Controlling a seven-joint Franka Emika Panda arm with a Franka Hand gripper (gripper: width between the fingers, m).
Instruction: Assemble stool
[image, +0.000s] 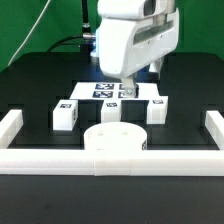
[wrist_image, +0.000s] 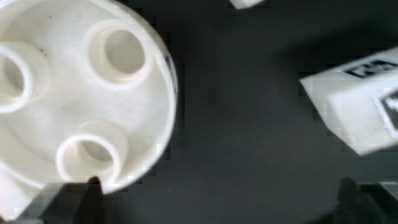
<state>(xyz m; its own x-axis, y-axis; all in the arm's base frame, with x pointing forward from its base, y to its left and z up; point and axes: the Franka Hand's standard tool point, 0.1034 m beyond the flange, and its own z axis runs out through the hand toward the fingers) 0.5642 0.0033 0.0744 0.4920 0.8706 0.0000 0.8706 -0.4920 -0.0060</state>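
Observation:
The round white seat (image: 115, 140) lies flat against the front rail, socket holes up. In the wrist view the seat (wrist_image: 71, 90) shows three sockets. Three short white tagged legs stand behind it: one at the exterior view's left (image: 65, 113), one in the middle (image: 112, 110), one at the right (image: 158, 107). My gripper (image: 128, 88) hangs above the table between the seat and the legs. In the wrist view my gripper (wrist_image: 219, 205) is open and empty over bare black table, between the seat's edge and a tagged leg (wrist_image: 356, 100). One dark fingertip (wrist_image: 75, 200) overlaps the seat's rim.
A long white border rail (image: 110, 160) runs along the front and turns up both sides (image: 10, 125). The marker board (image: 105, 90) lies flat behind the legs. A corner of another white piece (wrist_image: 249, 3) shows at the edge of the wrist view.

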